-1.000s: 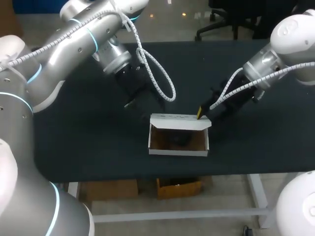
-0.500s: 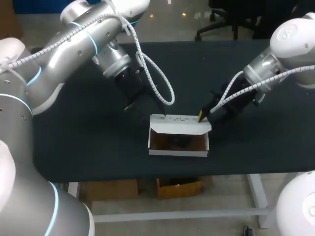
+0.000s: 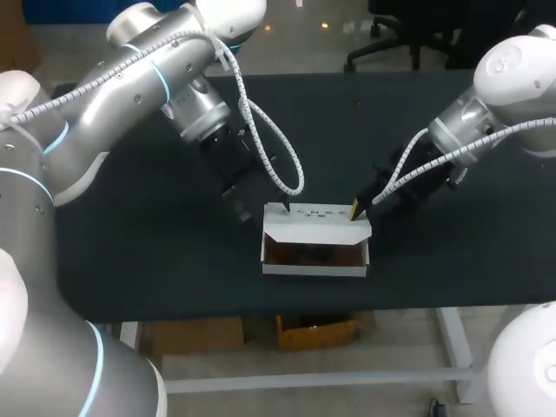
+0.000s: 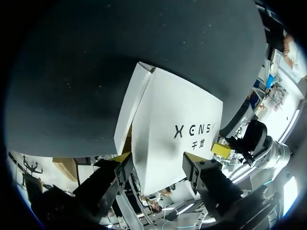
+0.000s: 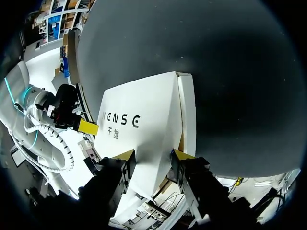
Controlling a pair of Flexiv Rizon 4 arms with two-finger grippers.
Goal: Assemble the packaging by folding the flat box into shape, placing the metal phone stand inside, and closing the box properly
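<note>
While the white box [image 3: 314,259] stands on the dark table [image 3: 156,261], just ahead of and below both grippers, its lid [image 3: 317,221] is held half raised, tilted forward over the opening. The brown inside is seen only as a narrow strip under the lid's edge. A dark shape in it, presumably the phone stand [image 3: 308,252], is too shadowed to be made out.

The left gripper [image 3: 261,205] is placed at the lid's rear left corner. In its wrist view the lid [image 4: 177,134] runs down between the spread fingers of the left gripper [image 4: 157,160]. The yellow tips are not covered by the card, and no pinch across it is seen.

The right gripper [image 3: 356,208] is set at the rear right corner. From above only one yellow tip is shown, the other finger being hidden behind the lid. In its wrist view the lid [image 5: 144,124] likewise lies between the parted fingers of the right gripper [image 5: 152,154], with slivers of yellow showing on either side.

Whether the card is touched by the fingers cannot be settled. The box's far wall is hidden in every view.
</note>
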